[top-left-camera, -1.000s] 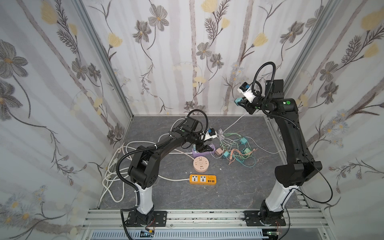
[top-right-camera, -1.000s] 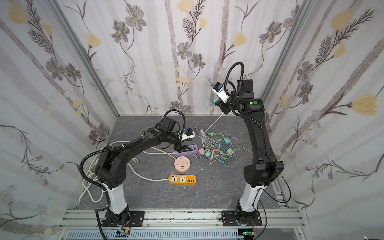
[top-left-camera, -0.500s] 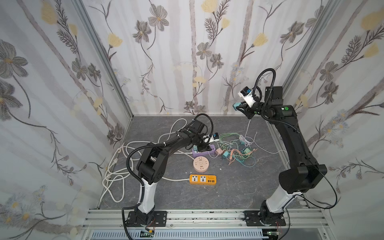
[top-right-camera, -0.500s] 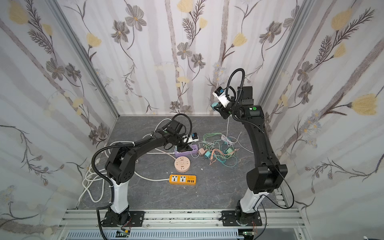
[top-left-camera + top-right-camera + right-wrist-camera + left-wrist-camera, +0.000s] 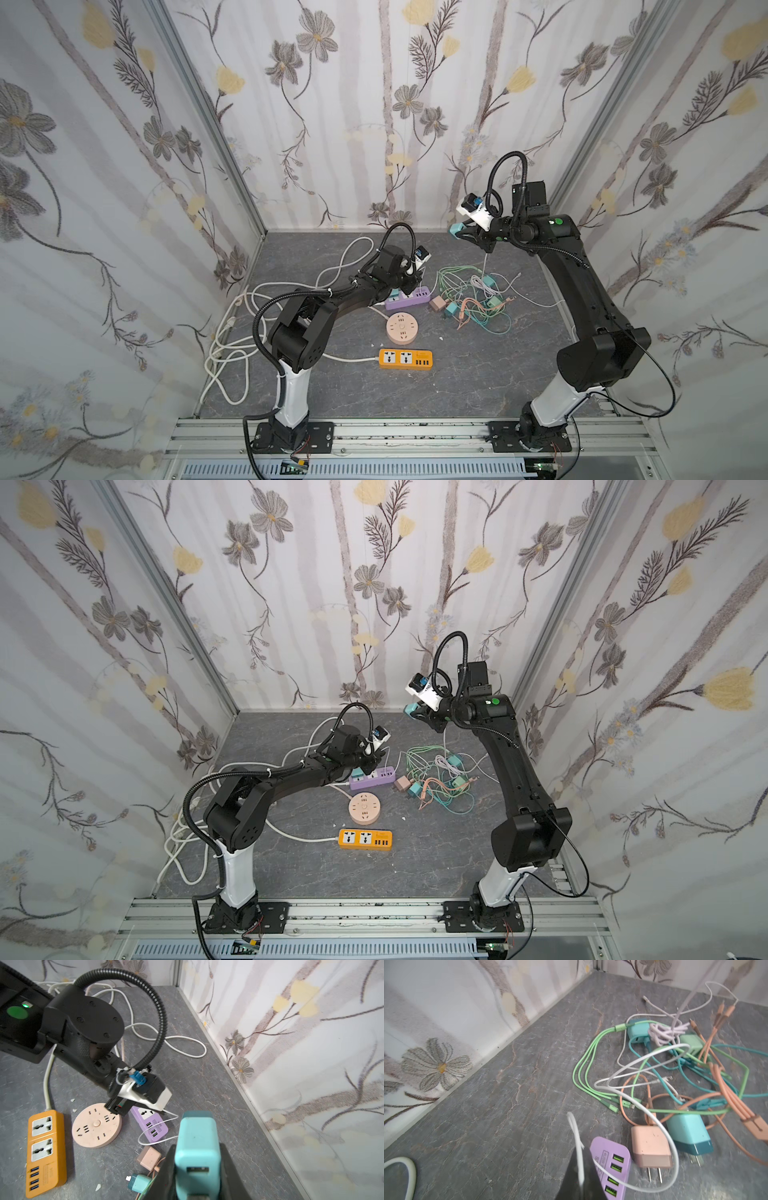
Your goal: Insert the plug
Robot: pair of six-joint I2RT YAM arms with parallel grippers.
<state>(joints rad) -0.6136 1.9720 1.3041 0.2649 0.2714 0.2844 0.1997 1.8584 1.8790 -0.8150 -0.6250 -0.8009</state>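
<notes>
– Trouble brewing? The right tool (image 5: 464, 233) is clamping the teal charger (image 5: 197, 1142), well above the purple strip (image 5: 608, 1167).
– The left tool (image 5: 409, 286), jaws together, is sitting beside that strip. A cord (image 5: 484, 259) is hanging beneath the right tool; snagging could be tilting the charger.

Front to back you've got the long strip (image 5: 405, 359), the round socket (image 5: 401, 328) behind it, then the USB strip (image 5: 407, 297). The cable tangle (image 5: 478, 299) lies to their right and the cord loops (image 5: 232, 332) to their left. One charger (image 5: 456, 228) sits in your right gripper (image 5: 460, 232), up above the tangle.

Grey tabletop (image 5: 478, 374): orange strip (image 5: 405, 358), round socket (image 5: 401, 328), cable tangle (image 5: 473, 299)
</notes>
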